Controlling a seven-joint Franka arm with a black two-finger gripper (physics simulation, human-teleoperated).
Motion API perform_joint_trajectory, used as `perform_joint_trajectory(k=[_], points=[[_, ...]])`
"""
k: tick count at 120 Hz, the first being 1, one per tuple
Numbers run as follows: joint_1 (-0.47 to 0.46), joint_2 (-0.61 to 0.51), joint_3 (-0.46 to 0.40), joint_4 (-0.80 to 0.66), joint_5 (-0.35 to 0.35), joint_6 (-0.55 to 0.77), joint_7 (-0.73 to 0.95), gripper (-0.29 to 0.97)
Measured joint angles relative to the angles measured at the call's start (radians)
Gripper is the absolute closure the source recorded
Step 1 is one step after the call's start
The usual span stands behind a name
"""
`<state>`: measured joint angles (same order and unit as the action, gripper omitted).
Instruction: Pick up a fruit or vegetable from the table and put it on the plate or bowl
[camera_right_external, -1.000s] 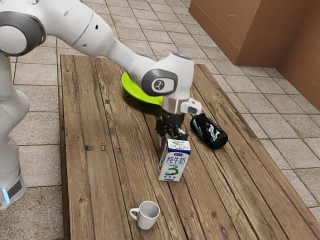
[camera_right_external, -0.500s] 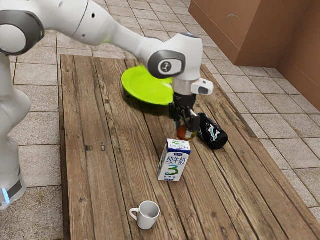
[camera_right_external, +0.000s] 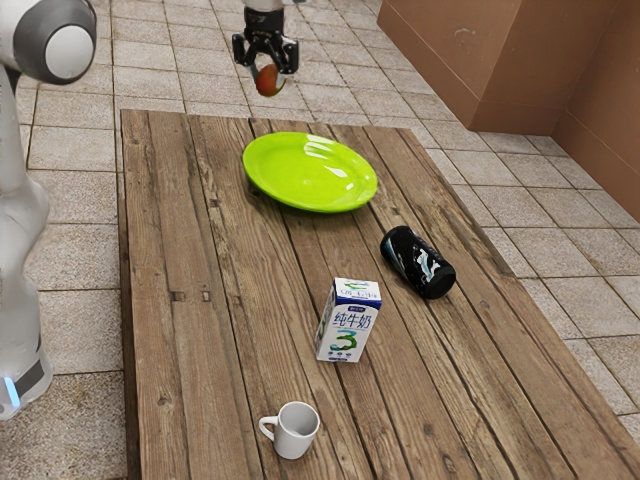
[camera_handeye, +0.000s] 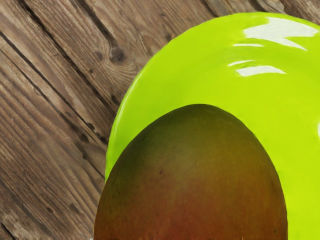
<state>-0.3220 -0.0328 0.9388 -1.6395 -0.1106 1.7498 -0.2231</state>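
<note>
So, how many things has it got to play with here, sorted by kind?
Fruit: 1, the mango held in the gripper.
Dishes: 2, the green plate and the white cup.
Drink containers: 2, the milk carton and the black can.
Total: 5.

The upright milk carton (camera_right_external: 348, 322) bears the blue Chinese characters 纯牛奶 on its front with a large green 3 below, while the black can's (camera_right_external: 418, 262) pale markings cannot be read.
</note>
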Motion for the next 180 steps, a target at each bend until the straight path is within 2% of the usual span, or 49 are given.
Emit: perform_joint_trajectory(k=[14,36,47,96,100,116,148,172,180], points=[[0.073,0.007,0.002,-0.002,0.019,-0.047,0.01,0.55],[0.038,0.033,-0.023,-0.007,0.025,-0.08,0.023,0.56],[-0.038,0.037,0.005,-0.007,0.024,-0.086,0.028,0.56],[-0.264,0.065,-0.009,-0.007,0.017,-0.091,0.043,0.58],[-0.266,0.065,-0.009,-0.007,0.018,-0.091,0.044,0.6],[-0.235,0.065,-0.002,-0.008,0.015,-0.092,0.047,0.43],[-0.129,0.063,0.004,-0.008,0.008,-0.093,0.054,0.42],[-0.142,0.074,0.004,-0.008,0.006,-0.092,0.058,0.43],[-0.161,0.077,0.004,-0.008,0.004,-0.091,0.059,0.35]])
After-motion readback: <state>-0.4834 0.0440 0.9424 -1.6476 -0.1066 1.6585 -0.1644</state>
